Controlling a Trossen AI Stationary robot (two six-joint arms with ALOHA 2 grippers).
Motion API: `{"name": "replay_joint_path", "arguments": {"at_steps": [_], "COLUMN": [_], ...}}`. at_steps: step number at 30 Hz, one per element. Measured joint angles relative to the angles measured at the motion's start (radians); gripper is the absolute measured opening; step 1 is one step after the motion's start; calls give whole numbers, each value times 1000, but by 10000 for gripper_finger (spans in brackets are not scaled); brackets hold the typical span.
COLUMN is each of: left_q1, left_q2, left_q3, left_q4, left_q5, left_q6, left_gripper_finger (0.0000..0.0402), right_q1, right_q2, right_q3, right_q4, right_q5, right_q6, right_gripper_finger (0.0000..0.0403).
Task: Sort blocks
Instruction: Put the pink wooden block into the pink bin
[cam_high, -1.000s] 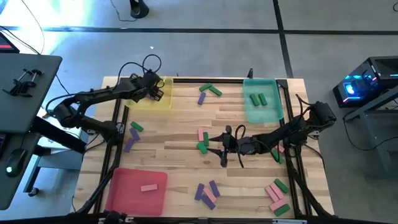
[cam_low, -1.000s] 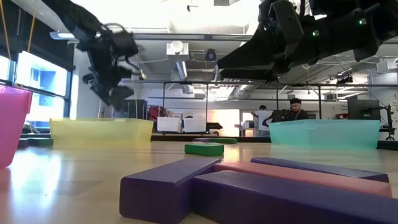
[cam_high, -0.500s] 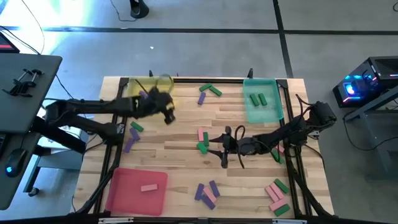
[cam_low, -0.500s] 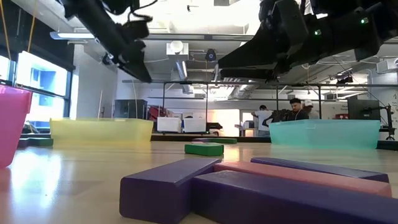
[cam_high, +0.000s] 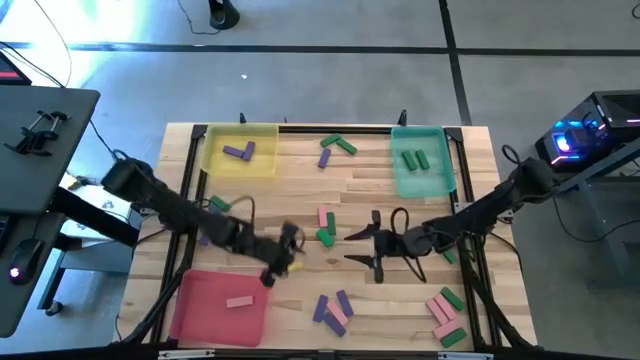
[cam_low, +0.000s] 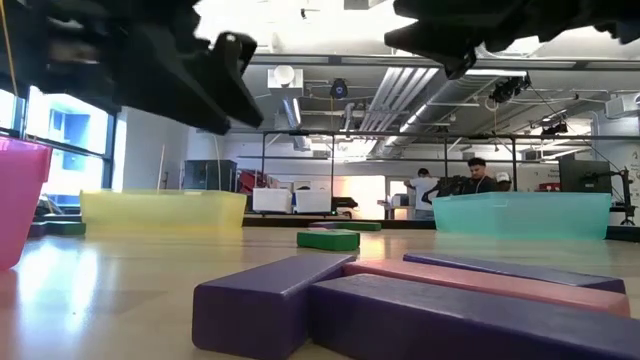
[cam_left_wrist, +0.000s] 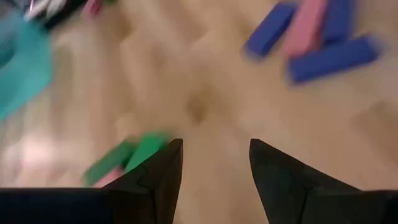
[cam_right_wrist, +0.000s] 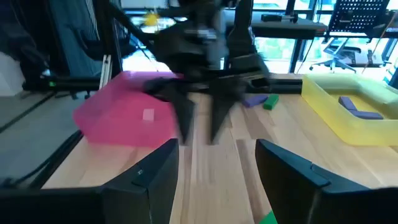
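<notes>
Small blocks in green, pink and purple lie scattered on the wooden table. One pink and two green blocks lie mid-table and a purple and pink cluster (cam_high: 334, 308) near the front edge. My left gripper (cam_high: 283, 258) hovers open over the table's middle, between these two groups, with nothing between its fingers (cam_left_wrist: 214, 143). My right gripper (cam_high: 350, 247) hangs open just to its right, pointing at it, also empty (cam_right_wrist: 217, 146). Purple blocks (cam_high: 238, 151) lie in the yellow tray (cam_high: 262, 162). Green ones (cam_high: 415, 159) lie in the teal tray (cam_high: 420, 185), and a pink one (cam_high: 238, 301) in the red tray (cam_high: 205, 310).
More blocks lie at the far middle (cam_high: 336, 148), the left edge (cam_high: 214, 204) and the near right corner (cam_high: 446, 316). The two grippers face each other closely above the table's centre. Black frame rails run along the table's left and right sides.
My left gripper has swept from over the yellow tray at the far left toward the table's near middle, rolling as it went, and now hangs low beside the right gripper. Purple blocks now show in that tray. My right gripper has risen a little and shifted slightly nearer.
</notes>
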Motion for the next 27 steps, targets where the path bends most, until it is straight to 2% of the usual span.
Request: {"name": "replay_joint_path", "arguments": {"at_steps": [4, 6, 11, 14, 17, 20, 24, 27], "left_q1": [-84, -112, -177, -189, -183, -169, -133, -95], "left_q2": [92, 132, 274, 369, 445, 500, 539, 547], "left_q3": [0, 14, 179, 330, 483, 590, 639, 638], "left_q4": [237, 295, 216, 75, -100, -224, -264, -264], "left_q5": [-1, -11, -198, -215, -166, -90, -27, 92], "left_q6": [-105, -167, -284, -356, -436, -438, -409, -359], "left_gripper_finger": [172, 172, 172, 172, 172, 173, 175, 175], "right_q1": [20, 31, 75, 109, 138, 154, 156, 159], "right_q2": [-1, -1, -1, -1, -1, -1, -1, -1], "right_q3": [0, 0, 0, 0, 0, 0, -1, 0], "right_q4": [-6, -15, -42, -58, -73, -91, -107, -123], "right_q5": [12, 12, 15, 15, 15, 14, 14, 14], "right_q6": [11, 19, 38, 40, 28, 10, 11, 24], "right_gripper_finger": [199, 199, 199, 199, 199, 199, 199, 199]}}
